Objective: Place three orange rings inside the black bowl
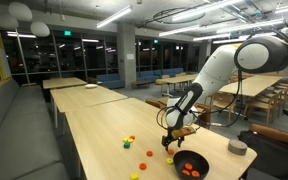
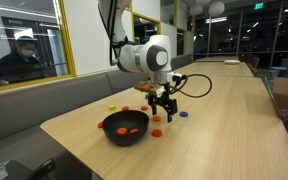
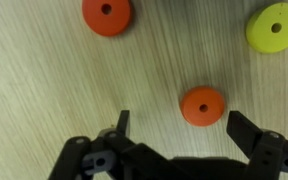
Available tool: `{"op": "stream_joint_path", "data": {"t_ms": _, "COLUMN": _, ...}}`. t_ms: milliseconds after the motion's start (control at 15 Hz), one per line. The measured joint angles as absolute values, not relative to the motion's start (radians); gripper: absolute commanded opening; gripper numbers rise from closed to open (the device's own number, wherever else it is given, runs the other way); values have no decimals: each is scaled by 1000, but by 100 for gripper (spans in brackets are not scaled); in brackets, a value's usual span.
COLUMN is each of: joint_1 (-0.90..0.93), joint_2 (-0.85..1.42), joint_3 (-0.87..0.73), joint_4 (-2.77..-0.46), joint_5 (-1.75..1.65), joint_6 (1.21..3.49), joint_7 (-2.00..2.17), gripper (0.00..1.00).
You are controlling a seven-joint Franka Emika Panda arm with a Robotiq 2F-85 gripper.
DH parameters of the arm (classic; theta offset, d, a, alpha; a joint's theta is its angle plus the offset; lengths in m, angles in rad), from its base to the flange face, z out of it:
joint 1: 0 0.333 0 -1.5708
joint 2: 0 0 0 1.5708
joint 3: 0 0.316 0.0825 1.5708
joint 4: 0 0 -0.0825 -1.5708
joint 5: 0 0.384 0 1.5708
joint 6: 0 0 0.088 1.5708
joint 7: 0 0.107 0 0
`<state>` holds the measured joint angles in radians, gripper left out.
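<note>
In the wrist view my gripper [image 3: 180, 125] is open, its two fingers wide apart over the wooden table. One orange ring [image 3: 202, 105] lies between the fingertips, nearer one finger and touching neither. Another orange ring [image 3: 107, 15] lies farther off. In both exterior views the gripper [image 1: 172, 142] [image 2: 162, 110] hovers low over the table beside the black bowl [image 1: 190, 167] [image 2: 125, 128]. The bowl holds orange rings [image 2: 126, 130].
A yellow ring [image 3: 274, 27] lies at the upper corner of the wrist view. Small yellow, green, blue and orange pieces [image 1: 130, 140] are scattered on the long wooden table [image 2: 214, 120]. A grey round container [image 1: 238, 146] stands beyond the bowl. A person [image 2: 22, 55] sits behind glass.
</note>
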<state>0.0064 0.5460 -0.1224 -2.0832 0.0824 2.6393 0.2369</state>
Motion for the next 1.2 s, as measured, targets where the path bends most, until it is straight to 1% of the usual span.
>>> {"op": "stream_joint_path", "data": {"t_ms": 1200, "joint_1": 20, "joint_2": 545, "joint_3": -123, "joint_4": -2089, "joint_5": 82, "joint_6": 2639, "joint_7": 274, "gripper": 100}}
